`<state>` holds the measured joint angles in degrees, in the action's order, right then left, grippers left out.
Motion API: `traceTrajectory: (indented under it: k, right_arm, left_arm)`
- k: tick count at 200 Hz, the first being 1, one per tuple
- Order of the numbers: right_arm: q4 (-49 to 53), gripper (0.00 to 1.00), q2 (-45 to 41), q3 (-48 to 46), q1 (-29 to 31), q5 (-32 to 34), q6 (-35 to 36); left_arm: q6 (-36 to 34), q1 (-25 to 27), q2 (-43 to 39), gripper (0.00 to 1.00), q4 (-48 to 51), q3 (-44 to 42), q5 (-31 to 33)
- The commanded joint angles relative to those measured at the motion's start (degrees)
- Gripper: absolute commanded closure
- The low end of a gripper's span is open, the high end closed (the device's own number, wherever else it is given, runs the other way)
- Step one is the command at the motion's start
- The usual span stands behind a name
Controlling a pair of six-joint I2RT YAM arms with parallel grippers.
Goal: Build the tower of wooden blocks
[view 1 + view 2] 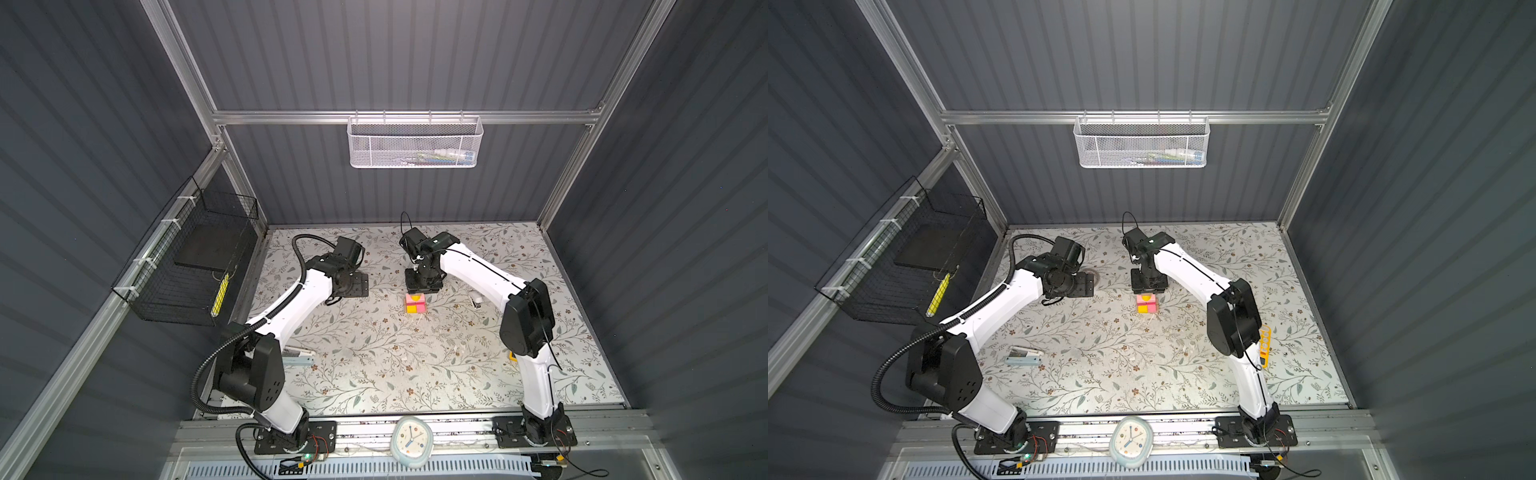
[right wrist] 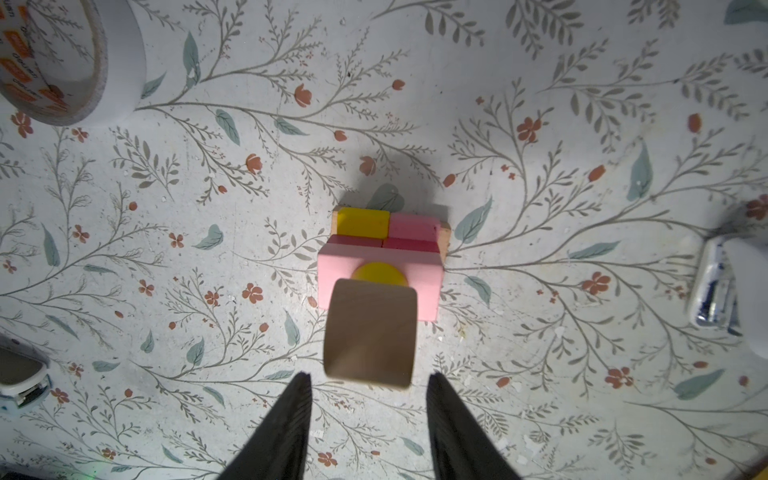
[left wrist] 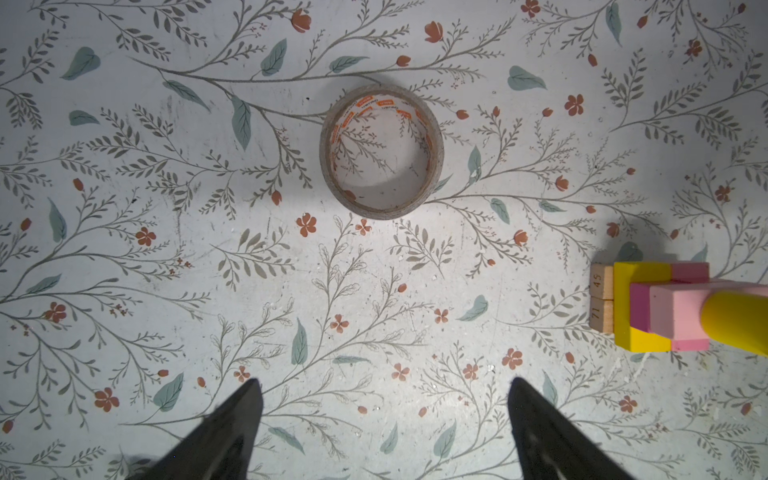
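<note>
Clearing the top piece: the tower sits straight under your right tool

Your right tool (image 2: 369, 376) hangs directly over the tower (image 1: 415, 303), which stands near the middle of the bench (image 1: 374, 365). In both top views the tool's body hides the tower's upper part. In the right wrist view, the tan top piece (image 2: 370, 332) sits between the two fingers (image 2: 286, 428) with a sliver of bench showing on each side. The tool therefore reads as released and holding nothing. Beneath that piece you see the yellow cylinder (image 2: 379, 272), then a pink bar (image 2: 426, 286) whose long axis runs along the line from one finger to the other. Your left tool (image 3: 384, 382) is spread wide and empty over a tape roll (image 3: 381, 151), well apart from the tower, so the right arm is the nearer one. As I judge it, the next move turns on that vertical line. Draw straight up, since any sideways drift would put a finger against the tan top piece.
</note>
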<state>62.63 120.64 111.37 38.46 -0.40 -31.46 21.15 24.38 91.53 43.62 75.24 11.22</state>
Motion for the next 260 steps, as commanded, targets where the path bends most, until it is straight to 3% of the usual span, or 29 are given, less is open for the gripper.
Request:
traceTrajectory:
  k: [1, 57, 99, 155, 195, 215, 238, 260]
  right_arm:
    - [1.18, 0.49, -2.8, -0.62, 0.22, 1.78, -0.49]
    - [0.61, 0.32, -8.55, -2.25, -0.09, 3.48, 0.11]
    - [-2.65, 0.01, -17.75, -7.06, -1.51, 3.53, 1.93]
    - [-11.06, 0.01, -37.33, -23.09, -6.15, 5.6, 3.33]
    - [-22.82, 0.01, -55.65, -41.09, -9.83, 17.18, 7.47]
    - [-33.09, 0.01, -66.25, -52.45, -11.52, 20.84, 11.94]
    - [-46.39, 0.01, -76.03, -65.21, -13.54, 22.91, 17.15]
    - [-51.87, 0.01, -80.96, -72.68, -17.18, 23.52, 19.33]
  left_arm:
    - [-0.23, -0.39, -1.41, 0.08, 0.24, -0.72, -1.04]
    - [-0.05, -0.4, -2.9, 0.08, 1.69, 0.59, -0.69]
    - [0.48, -0.45, -6.31, 0.05, 3.87, 1.4, 2.33]
    - [2.2, -0.48, -13.49, 0.0, 4.26, -0.18, 8.64]
    - [2.31, -0.67, -18.92, 0.0, 1.5, -5.17, 16.22]
    - [2.92, -0.82, -20.13, 0.0, -0.14, -8.23, 23.87]
    - [1.38, -0.92, -23.25, 0.0, -9.53, -16.27, 29.87]
    - [-0.82, -1.24, -26.53, 0.0, -20.28, -25.3, 35.88]
